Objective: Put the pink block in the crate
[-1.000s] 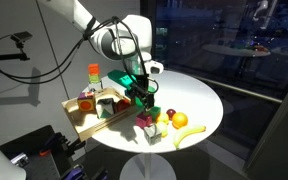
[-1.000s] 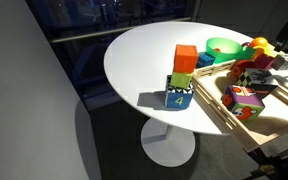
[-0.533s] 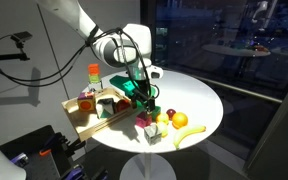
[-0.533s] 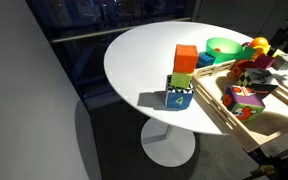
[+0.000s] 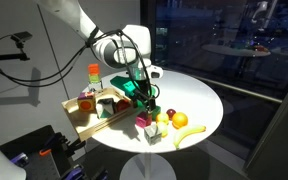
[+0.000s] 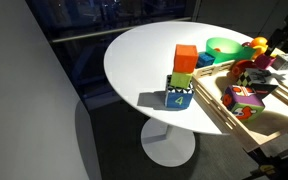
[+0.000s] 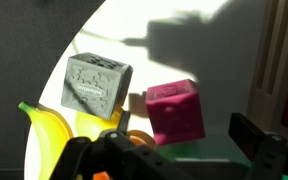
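The pink block (image 7: 176, 110) is a magenta cube that stands on the white table, tilted in the wrist view, between and just beyond my two fingers. In an exterior view it (image 5: 144, 120) lies near the table's front, right of the crate (image 5: 88, 118). My gripper (image 7: 172, 150) is open and empty, with one dark finger at either side low in the wrist view. It (image 5: 142, 98) hangs just above the block. The crate (image 6: 267, 118) is a shallow light-wood box that holds several coloured blocks.
A grey cube (image 7: 96, 85) and a banana (image 7: 46, 128) lie just beside the pink block. A green bowl (image 6: 224, 47) stands by the crate. An orange block (image 6: 186, 58), a green block (image 6: 182, 80) and a blue numbered block (image 6: 180, 98) sit near the table's edge. Small fruits (image 5: 176, 118) lie by the banana (image 5: 190, 133).
The gripper has descended slightly and shifted a little toward the table's middle since a second ago. It has kept moving over the last half second. The blocks have not moved.
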{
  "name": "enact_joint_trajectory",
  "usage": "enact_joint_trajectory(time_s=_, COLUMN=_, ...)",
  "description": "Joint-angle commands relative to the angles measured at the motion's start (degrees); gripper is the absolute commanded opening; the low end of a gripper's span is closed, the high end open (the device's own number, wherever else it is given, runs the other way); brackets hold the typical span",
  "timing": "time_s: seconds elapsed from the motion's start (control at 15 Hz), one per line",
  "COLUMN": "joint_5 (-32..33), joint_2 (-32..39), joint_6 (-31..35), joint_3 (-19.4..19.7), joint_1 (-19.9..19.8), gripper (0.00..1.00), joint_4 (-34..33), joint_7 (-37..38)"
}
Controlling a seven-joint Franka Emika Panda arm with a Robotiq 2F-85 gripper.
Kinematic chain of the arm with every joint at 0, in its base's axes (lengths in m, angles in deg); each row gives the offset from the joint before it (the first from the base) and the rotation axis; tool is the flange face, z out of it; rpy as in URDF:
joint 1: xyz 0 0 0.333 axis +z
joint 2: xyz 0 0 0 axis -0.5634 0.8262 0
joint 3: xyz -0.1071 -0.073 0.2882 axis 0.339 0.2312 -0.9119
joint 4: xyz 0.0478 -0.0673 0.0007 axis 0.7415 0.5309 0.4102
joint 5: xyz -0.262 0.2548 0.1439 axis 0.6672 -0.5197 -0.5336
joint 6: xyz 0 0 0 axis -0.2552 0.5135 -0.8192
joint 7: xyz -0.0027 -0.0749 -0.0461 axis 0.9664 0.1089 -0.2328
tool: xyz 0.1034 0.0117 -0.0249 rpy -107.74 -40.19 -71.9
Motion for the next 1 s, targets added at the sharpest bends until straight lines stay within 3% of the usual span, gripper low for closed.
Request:
enact_joint_trajectory(time_s=0.0, joint_5=-1.4, joint_2=1.1, joint_6=3.4, joint_3=-1.4, joint_1=-1.0, gripper=1.0, joint_4=0.1, joint_7=-2.5)
enact_joint_trajectory(time_s=0.93, joint_5=0.5, joint_2=5.3, joint_6=6.3, joint_3=-1.5, joint_1=-1.0, gripper=1.0, joint_4=-0.7, joint_7=-1.2)
